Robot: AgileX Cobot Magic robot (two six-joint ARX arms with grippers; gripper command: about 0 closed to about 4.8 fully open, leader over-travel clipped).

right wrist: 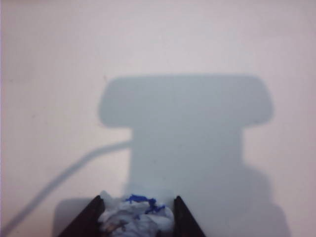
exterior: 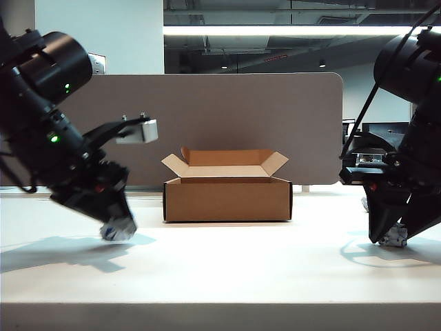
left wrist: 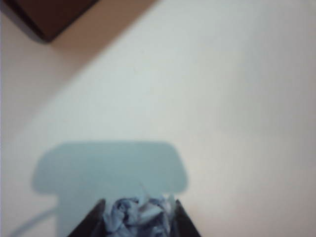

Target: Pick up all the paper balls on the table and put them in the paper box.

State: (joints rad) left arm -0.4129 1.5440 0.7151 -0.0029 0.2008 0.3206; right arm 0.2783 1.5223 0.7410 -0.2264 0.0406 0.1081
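In the exterior view the paper box [exterior: 227, 196] stands in the middle of the table [exterior: 227, 265], both tools low at its sides. In the left wrist view the left tool [left wrist: 139, 219] grips a paper ball [left wrist: 138, 217]. In the right wrist view the right tool [right wrist: 136, 217] grips another paper ball [right wrist: 136, 217].

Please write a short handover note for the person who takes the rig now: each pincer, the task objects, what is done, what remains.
Left pincer: low over the plain white table, left of the open brown cardboard box, its fingers on both sides of a crumpled white paper ball with blue-grey marks.
Right pincer: right of the box, around a second crumpled ball.
Done: no ball seen in the box; its inside is hidden.
Left: lift both, drop them in the box.
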